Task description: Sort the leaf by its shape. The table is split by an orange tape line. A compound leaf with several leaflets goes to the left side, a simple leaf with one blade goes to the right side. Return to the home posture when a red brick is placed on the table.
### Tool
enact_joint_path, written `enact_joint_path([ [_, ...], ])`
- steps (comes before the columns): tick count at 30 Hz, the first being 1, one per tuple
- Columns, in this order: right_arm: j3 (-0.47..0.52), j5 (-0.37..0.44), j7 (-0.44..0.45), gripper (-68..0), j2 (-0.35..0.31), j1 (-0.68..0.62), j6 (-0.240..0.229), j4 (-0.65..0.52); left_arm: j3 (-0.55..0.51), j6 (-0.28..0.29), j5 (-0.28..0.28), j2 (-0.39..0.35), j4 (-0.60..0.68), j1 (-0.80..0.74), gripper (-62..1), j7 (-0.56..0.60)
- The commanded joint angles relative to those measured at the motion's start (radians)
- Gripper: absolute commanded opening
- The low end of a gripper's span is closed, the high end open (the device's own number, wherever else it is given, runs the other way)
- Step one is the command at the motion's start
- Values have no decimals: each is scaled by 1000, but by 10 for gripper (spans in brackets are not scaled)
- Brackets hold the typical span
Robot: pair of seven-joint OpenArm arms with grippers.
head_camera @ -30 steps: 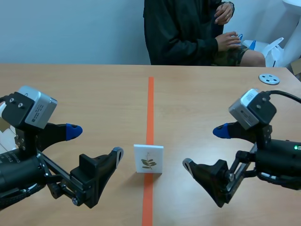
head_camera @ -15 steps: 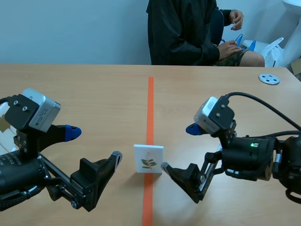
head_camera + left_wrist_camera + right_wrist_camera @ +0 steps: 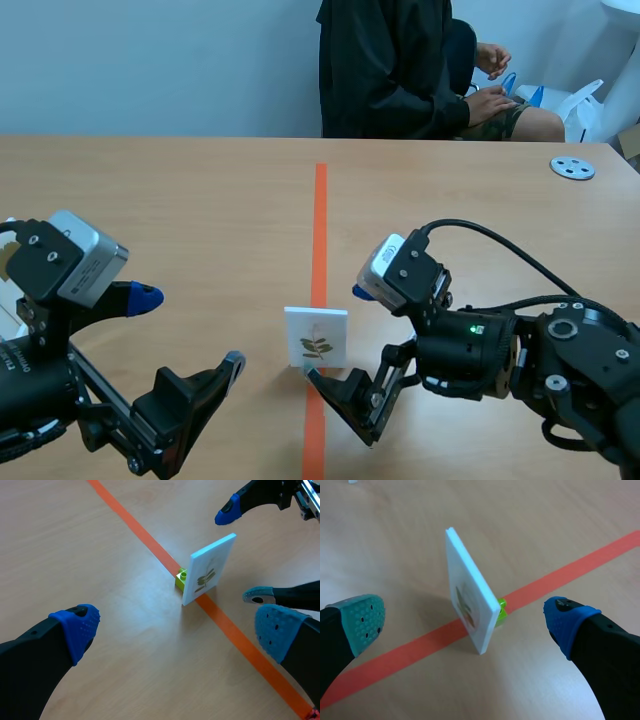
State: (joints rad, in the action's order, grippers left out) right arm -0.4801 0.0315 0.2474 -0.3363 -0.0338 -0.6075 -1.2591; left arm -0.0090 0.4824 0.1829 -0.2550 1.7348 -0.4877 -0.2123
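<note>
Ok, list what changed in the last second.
The right end effector swept in from the right toward the middle and now stands open around the leaf card, not gripping it. The left end effector eased slightly back toward the robot, open. The card stayed upright on the orange tape line.

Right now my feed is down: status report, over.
Left end effector open. Right end effector open, leaf card just ahead between its fingers. Card upright on orange tape line, ungripped. No red brick seen.
</note>
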Motion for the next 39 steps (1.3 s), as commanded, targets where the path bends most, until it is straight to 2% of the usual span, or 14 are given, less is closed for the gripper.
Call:
enact_joint_path([
  [1,6,3,29,4,7,26,3,1,-6,2,10,2,27,-3,14,13],
  [5,-4,-8,32,1,27,48,6,29,-6,2,10,2,27,-3,14,13],
  [8,-23,-43,32,-43,32,63,16,47,-6,2,10,2,27,-3,14,13],
  [10,-36,-55,33,-85,32,67,21,57,-6,2,10,2,27,-3,14,13],
  [15,-64,-55,32,-215,32,68,70,70,-6,2,11,2,27,-3,14,13],
  [18,-65,-55,31,-270,32,67,70,72,-6,2,11,2,27,-3,14,13],
  [23,-64,-55,28,-415,32,67,70,73,-6,2,11,2,27,-3,14,13],
  [28,-64,-55,5,-465,32,67,70,73,-6,2,11,2,27,-3,14,13],
  [32,-64,-55,-10,-549,32,66,92,74,-6,2,11,2,27,-3,14,13],
  [39,-64,-55,-9,-646,31,66,95,74,-6,2,11,2,27,-3,14,13],
])
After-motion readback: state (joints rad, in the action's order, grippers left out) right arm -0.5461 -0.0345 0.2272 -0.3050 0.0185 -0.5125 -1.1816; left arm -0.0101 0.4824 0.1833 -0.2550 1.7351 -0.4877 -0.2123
